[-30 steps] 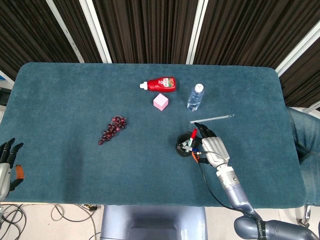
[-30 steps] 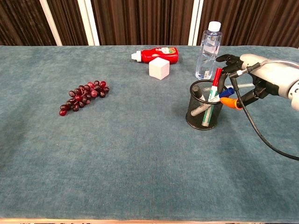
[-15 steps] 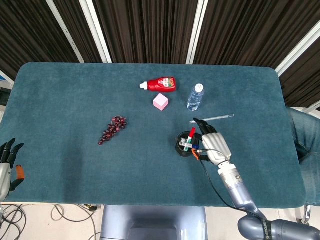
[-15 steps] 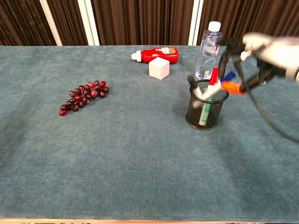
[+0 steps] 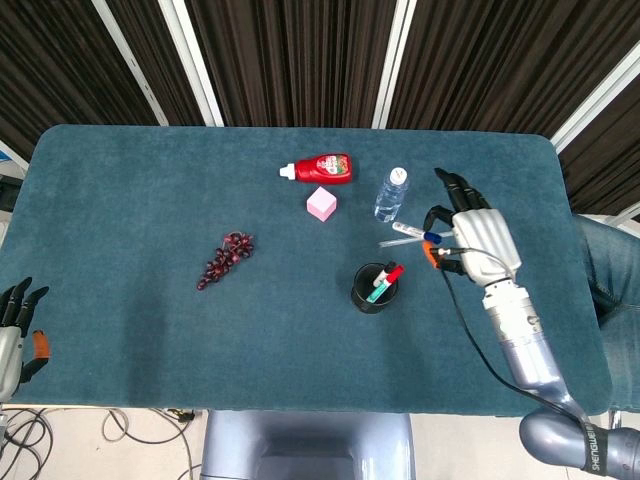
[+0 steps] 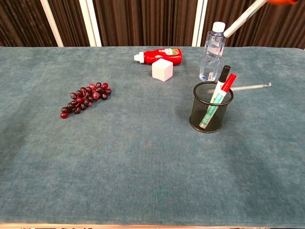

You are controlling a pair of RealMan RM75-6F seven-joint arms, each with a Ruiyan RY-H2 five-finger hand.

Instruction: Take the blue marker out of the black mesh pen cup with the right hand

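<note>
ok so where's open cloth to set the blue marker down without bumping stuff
The right hand holds the blue marker above the clear rod. Bare cloth lies right of the pen cup toward the table's right edge, and along the whole front. It is crowded behind, by the water bottle, pink cube and red bottle.

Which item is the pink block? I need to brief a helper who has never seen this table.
On the teal felt table, look to the far middle, where a red squeeze bottle lies on its side. The small pink cube sits just in front of it, left of the upright clear water bottle. It is the only pale, square-edged thing there.
</note>
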